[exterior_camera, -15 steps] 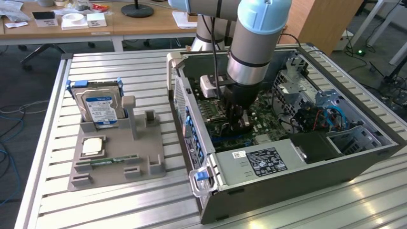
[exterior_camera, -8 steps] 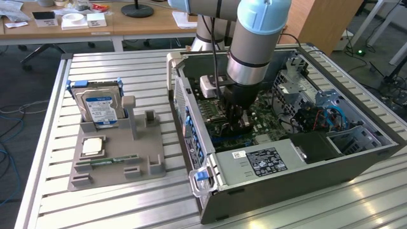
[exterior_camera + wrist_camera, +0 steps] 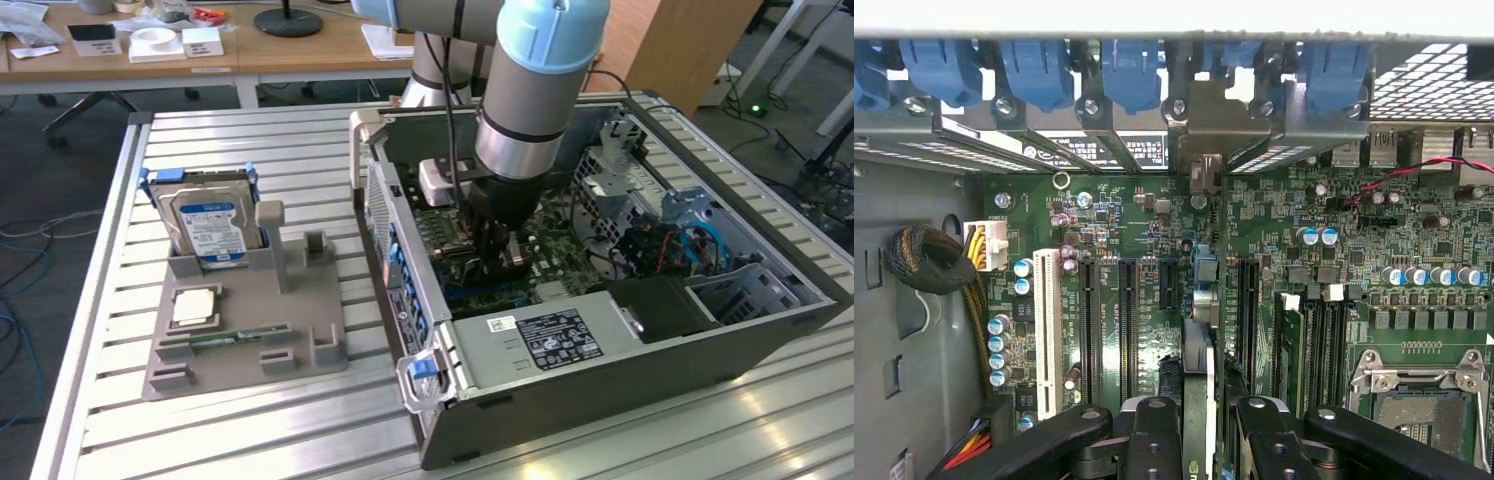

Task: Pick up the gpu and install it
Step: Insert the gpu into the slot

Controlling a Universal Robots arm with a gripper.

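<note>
Pincer (image 3: 1197, 425) grips gpu (image 3: 1198, 380) edge-on (slots close either side)

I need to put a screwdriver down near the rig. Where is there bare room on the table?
Free: the slatted table in front of the grey holder, and the strip behind the hard drive. Crowded: inside the PC case, where the gripper holds the gpu edge-on over the motherboard slots.
</note>
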